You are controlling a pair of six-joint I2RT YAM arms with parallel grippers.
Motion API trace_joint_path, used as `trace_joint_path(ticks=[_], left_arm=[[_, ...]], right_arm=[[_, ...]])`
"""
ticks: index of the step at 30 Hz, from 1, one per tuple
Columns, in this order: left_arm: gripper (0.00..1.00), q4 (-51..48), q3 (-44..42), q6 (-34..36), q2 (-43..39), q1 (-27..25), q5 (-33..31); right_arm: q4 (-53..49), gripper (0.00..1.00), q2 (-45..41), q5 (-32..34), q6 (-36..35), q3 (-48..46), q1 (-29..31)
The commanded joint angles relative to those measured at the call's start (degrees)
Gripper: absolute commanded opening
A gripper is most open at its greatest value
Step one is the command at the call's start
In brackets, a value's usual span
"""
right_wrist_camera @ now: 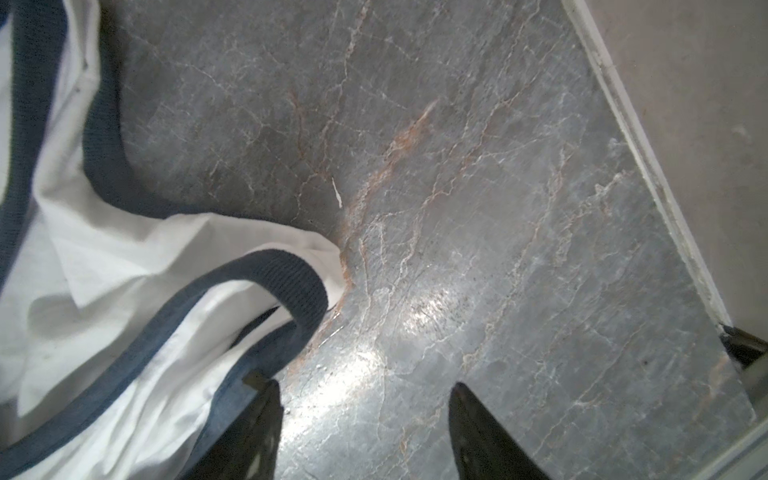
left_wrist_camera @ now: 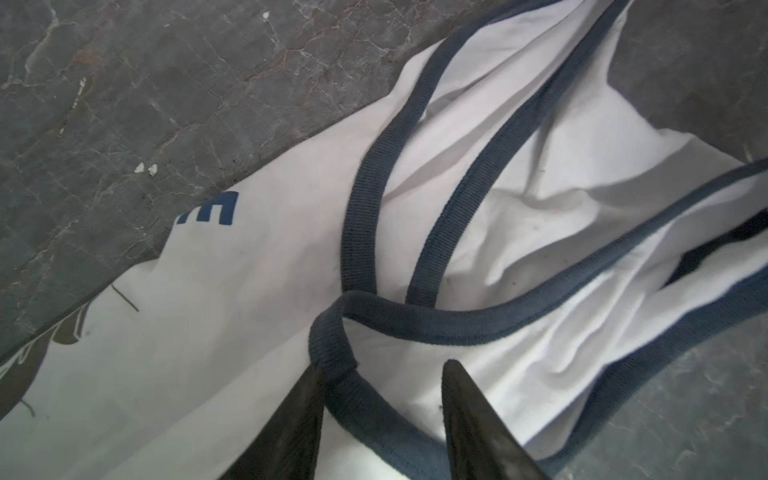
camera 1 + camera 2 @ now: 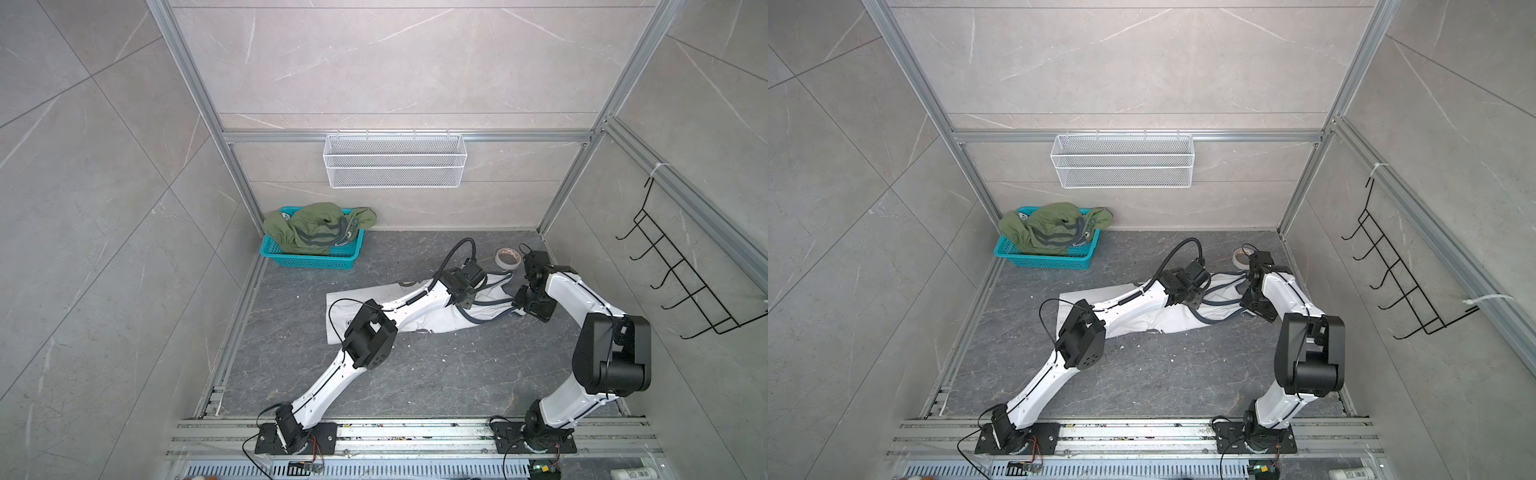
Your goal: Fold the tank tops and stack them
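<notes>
Ribbing (image 2: 415,318) in navy on creased white tank top (image 2: 270,311), left tool (image 2: 384,365) released, right tool (image 1: 365,383) released

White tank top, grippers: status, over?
Left gripper open, straddling navy trim of white tank top. Right gripper open beside it, over table. Olive tank top heaped in basket. Nothing blocking.

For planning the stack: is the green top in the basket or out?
In. The green top lies bunched in the teal basket, with cloth hanging over its rim.
</notes>
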Motion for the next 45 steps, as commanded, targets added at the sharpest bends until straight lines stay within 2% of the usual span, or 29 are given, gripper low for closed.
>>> trace_joint_path(ticks=[1,6,14,17,21,24,36,41,45], left_arm=[[0.45,-3.7,3.5,1.0,1.6,0.0,-5.2],[0.40,-3.8,5.1,1.5,3.4,0.0,-6.4],[0.14,-3.0,7.2,2.6,5.3,0.1,-7.1],[0.09,-2.1,7.1,2.8,4.7,0.2,-7.7],[0.04,-0.9,6.9,2.9,3.5,0.7,-8.1],[0.03,0.7,6.0,3.0,2.2,1.3,-8.1],[0.03,3.0,4.0,0.8,0.7,4.2,-6.2],[0.11,3.3,3.8,0.5,1.6,4.6,-4.4],[0.25,2.8,4.1,0.8,2.3,4.6,-1.8]], right_arm=[[1.0,0.65,-1.4,-0.7,1.3,-1.2,-0.2],[0.7,0.65,-1.1,-0.2,1.8,-1.3,-0.3],[0.8,0.61,1.0,0.3,2.3,-0.9,-0.9],[1.8,0.60,1.1,0.2,2.0,-0.7,-0.9],[2.8,0.59,1.5,-3.3,1.0,0.5,-0.9],[3.1,0.58,3.5,-3.7,0.8,1.7,-0.9],[1.9,0.55,14.3,2.6,2.7,9.0,-3.3],[1.2,0.55,18.3,4.5,3.0,12.2,-4.2],[0.5,0.56,20.9,3.9,2.8,15.3,-4.4]])
